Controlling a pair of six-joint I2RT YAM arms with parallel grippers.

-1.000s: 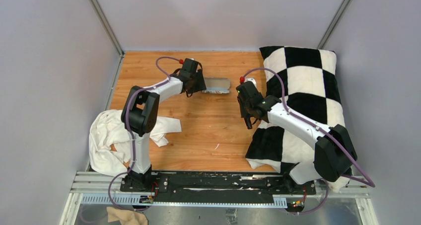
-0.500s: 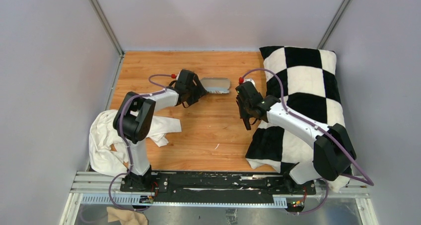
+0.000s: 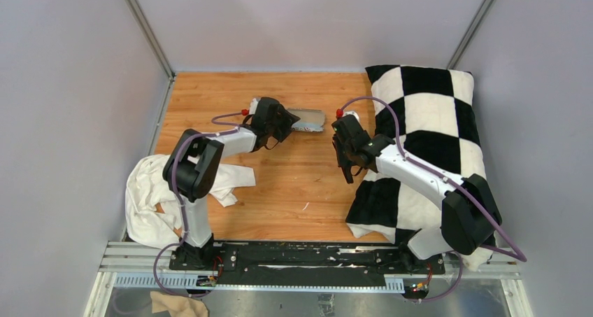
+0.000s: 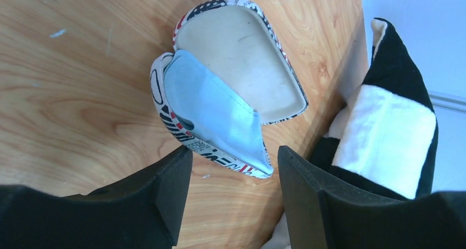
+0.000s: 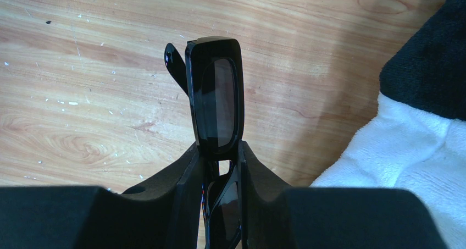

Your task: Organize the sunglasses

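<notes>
Now we hold the sunglasses (image 5: 215,103) in our right gripper (image 5: 218,153). Its two fingers are pressed tight on the frame near the middle, so one dark lens sticks out past the tips. The pair is folded and hangs above the wooden table (image 5: 82,95), near the checkered pillow (image 5: 428,150).

We think these glasses are light and hard, but thin and easy to bend. The lenses look smooth, so they could slip or get scratched. It is best to grip the frame and not squeeze too hard.

Our left gripper (image 4: 233,156) is spread wide, with nothing pinched between its fingers. It sits right by the open case (image 4: 242,51), where a blue cloth (image 4: 214,111) lies in one half. We think the glasses should go in gently, lying flat and longways.
</notes>
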